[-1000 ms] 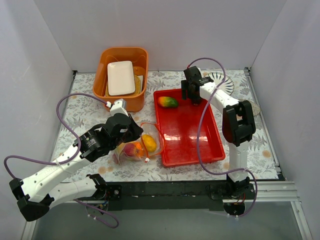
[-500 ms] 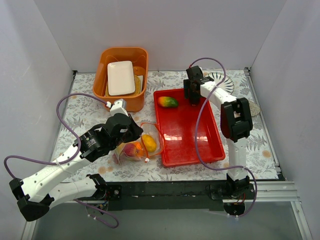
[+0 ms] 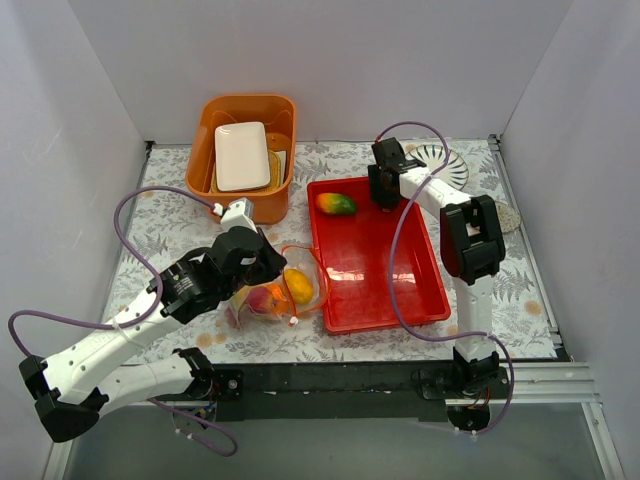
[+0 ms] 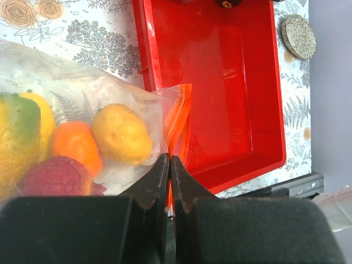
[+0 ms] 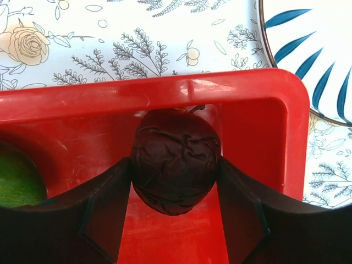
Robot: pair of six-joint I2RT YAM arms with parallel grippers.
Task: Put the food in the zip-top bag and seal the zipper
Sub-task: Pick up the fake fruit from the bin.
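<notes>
The right gripper [image 5: 175, 165] is closed around the dark purple ball [image 5: 174, 179], one finger pressed to each side, in the far right corner of the red tray [image 5: 264, 110]. The ball's skin looks wrinkled and hard, probably light plastic, and being round it may squirt out unless it is held across its widest part, as here. A mango [image 3: 335, 204] lies at the tray's far left. Left of the tray, the left gripper [image 4: 170, 162] has its jaws pinched together on the zipper [image 4: 184, 110] of the zip-top bag [image 4: 82, 93], which holds an orange [image 4: 74, 144], a yellow piece [image 4: 121, 135] and a round red fruit. The film looks thin, limp and slippery (the strip seems its only firm edge), so the mouth looks the best place to hold.
</notes>
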